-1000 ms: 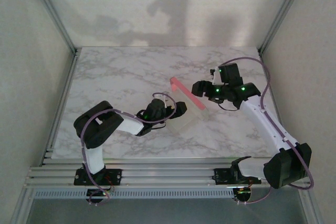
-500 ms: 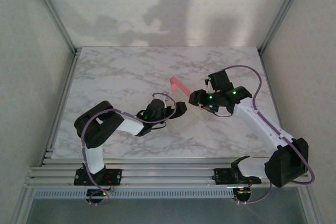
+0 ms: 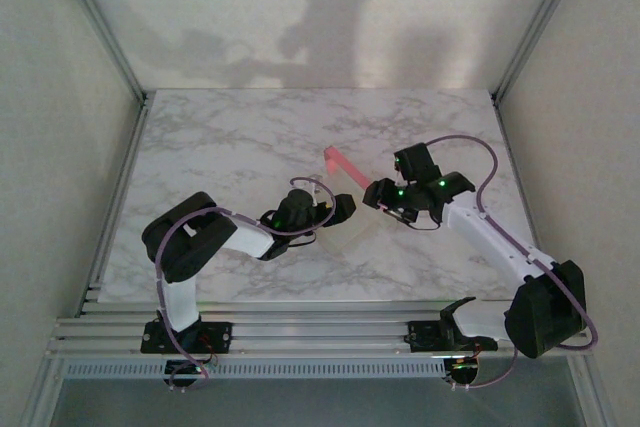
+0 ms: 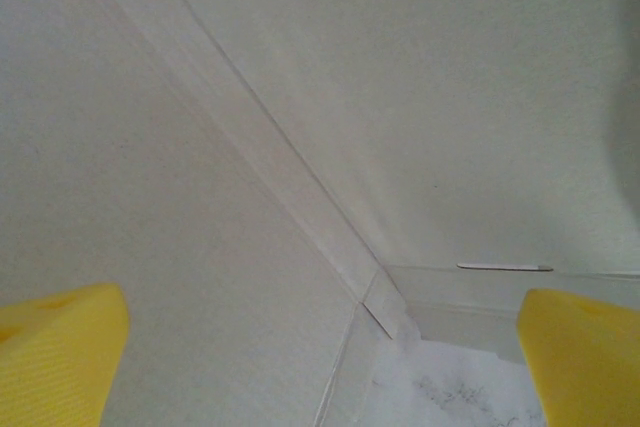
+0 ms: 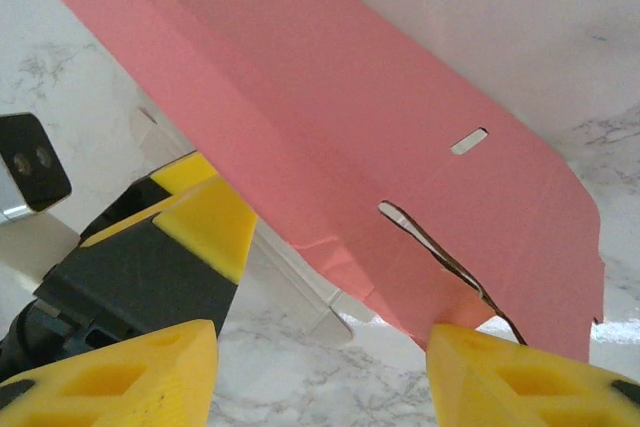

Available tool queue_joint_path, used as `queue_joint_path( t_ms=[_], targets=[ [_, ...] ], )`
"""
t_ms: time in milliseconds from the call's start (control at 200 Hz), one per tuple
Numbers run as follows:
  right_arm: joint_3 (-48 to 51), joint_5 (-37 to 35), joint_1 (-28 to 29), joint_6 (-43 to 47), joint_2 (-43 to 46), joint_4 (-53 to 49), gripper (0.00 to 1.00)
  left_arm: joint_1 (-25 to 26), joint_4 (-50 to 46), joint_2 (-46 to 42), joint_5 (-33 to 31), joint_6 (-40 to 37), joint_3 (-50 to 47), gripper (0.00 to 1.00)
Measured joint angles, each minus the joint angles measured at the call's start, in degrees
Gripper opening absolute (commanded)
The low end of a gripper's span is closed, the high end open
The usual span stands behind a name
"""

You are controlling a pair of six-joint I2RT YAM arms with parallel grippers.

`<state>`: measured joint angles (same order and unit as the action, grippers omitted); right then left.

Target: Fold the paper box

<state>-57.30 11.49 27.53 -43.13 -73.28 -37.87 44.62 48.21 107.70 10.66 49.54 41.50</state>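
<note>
As it hovers over the paper box (image 5: 330, 137), the right hand (image 5: 322, 339) gapes (partly).

Shows a white, grey-veined marble tabletop (image 3: 230, 137), boxed in by plain pale walls (image 3: 200, 7) and aluminium corner posts (image 3: 100, 22); soft shadows (image 3: 330, 17) across back wall.

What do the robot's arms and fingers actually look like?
The left arm and right arm are white tubes with chunky black joints, small green lights and a looping purple cable each. The fingers are blocky yellow wedges with a finely textured surface.
</note>
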Motion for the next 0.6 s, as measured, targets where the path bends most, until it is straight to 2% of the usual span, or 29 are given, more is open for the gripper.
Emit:
queue_joint_path(
  t_ms=[345, 596],
  targets=[
    [3.3, -3.0, 0.0, -4.0, -0.4, 10.5, 0.54, 0.1, 0.9, 0.1, 0.0, 0.0, -0.4, 0.99],
    [2.8, -6.0, -0.1, -3.5, -1.6, 12.3, 0.59, 0.4, 1.6, 0.4, 0.3, 0.3, -0.4, 0.99]
  ],
)
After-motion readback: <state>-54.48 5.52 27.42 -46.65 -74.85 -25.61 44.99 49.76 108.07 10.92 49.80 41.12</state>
